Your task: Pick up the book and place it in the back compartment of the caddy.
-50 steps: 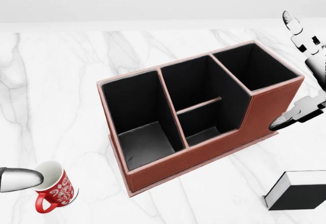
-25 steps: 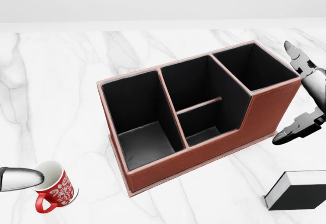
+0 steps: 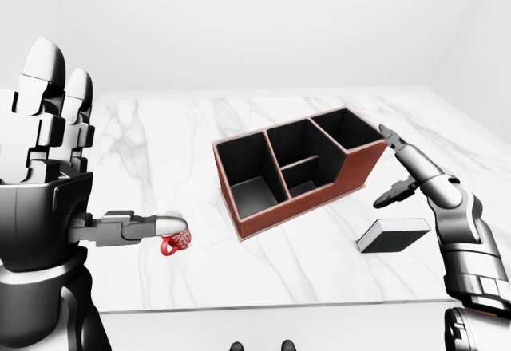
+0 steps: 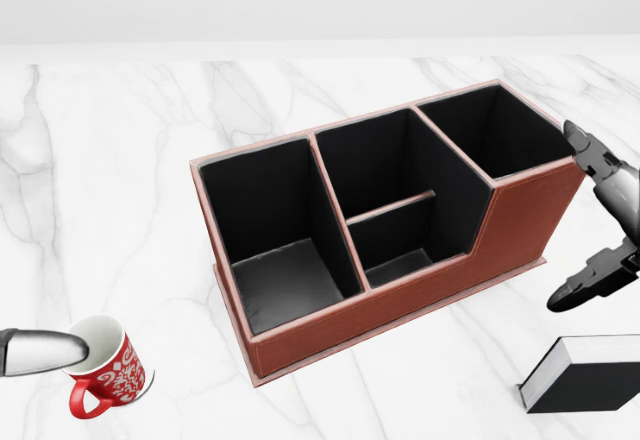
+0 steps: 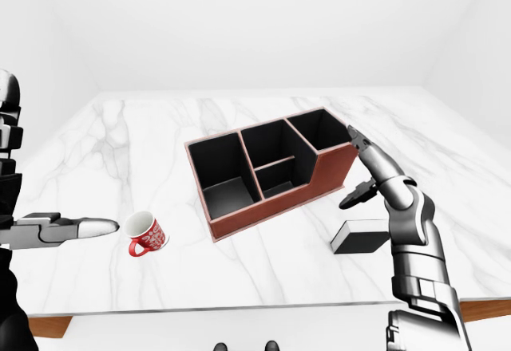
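Left-eye view: left hand (image 3: 48,159) raised at the left edge, palm toward the table, two fingers upright, thumb (image 3: 132,227) stretched level to the right; fingers spread, nothing held. The thumb tip overlaps the red mug (image 3: 176,241) in this view; contact cannot be judged. Right hand (image 3: 411,177) reaches in from the lower right, fingers apart and empty, one finger pointing up-left near the caddy (image 3: 299,171) at its right end, another angled down. The book (image 3: 394,235), dark cover with pale page edge, stands on its edge on the marble table (image 3: 160,143) just below that hand and to the lower right of the caddy, untouched.

Head view: caddy fills the centre, red-brown outside, black inside; one tall compartment at left, a middle section split by a low divider, one compartment at upper right. Right hand at the right edge, beside the caddy's right end wall, open. Book cut off by the bottom-right corner. Mug at lower left, left thumb tip at its rim.

Right-eye view: mug stands clear of the thumb, just to its right. White marble with grey veins, wooden edge (image 5: 56,325) underneath, plain white walls (image 5: 255,24).
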